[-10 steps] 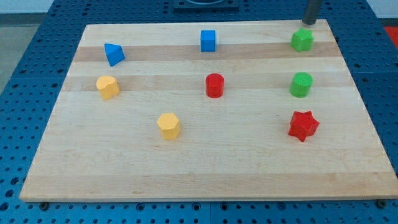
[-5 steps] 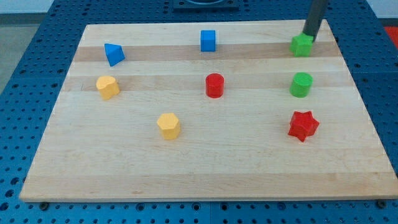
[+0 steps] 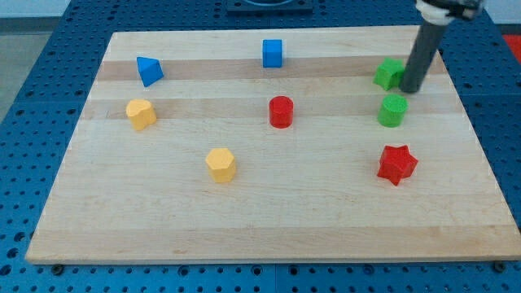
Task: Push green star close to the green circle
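on the view's far left sit a blue wedge-shaped block [image 3: 148, 70] near the top and a yellow block [image 3: 141, 113] below it, with a second yellow block [image 3: 221, 163] lower down and further toward the middle. none of these lie near the work. in the middle a blue cube [image 3: 272, 53] stands near the top edge of the wooden board [image 3: 269, 220] and a red cylinder [image 3: 281, 111] sits below it.

the action is all on the view's right. the green star [image 3: 388, 74] lies near the top right of the board, and the green circle [image 3: 393, 110] sits just below it, close but with a thin strip of wood showing between them. my tip [image 3: 409, 89] is on the board at the star's right side, touching it or nearly so, and just above and to the right of the circle. there are no fingers on this rod, so there is nothing to be apart or clamped; it only pushes.

the move turns on this: the star lies to the view's left of my tip, while the circle lies below the star. a push from here would likely send the star leftward, not down. the star is squat, with no clear long axis, and which way its arms point cannot be told. a red star [image 3: 396, 164] sits lower right, well clear.
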`<control>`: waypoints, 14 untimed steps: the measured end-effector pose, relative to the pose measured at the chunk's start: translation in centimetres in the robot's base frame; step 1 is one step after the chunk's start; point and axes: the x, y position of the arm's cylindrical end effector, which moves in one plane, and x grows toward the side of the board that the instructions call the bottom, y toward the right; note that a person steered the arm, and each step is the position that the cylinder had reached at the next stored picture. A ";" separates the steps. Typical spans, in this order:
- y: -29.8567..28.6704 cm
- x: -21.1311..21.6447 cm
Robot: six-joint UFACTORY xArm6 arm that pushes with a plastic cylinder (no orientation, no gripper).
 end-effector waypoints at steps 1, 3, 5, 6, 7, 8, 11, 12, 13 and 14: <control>0.0 -2.1; 2.1 -5.3; -1.9 -8.0; -5.6 -7.9; -6.9 -7.9; -6.5 -7.9; -2.0 -8.5; -2.0 -7.3; -2.0 -4.9; -2.0 -2.4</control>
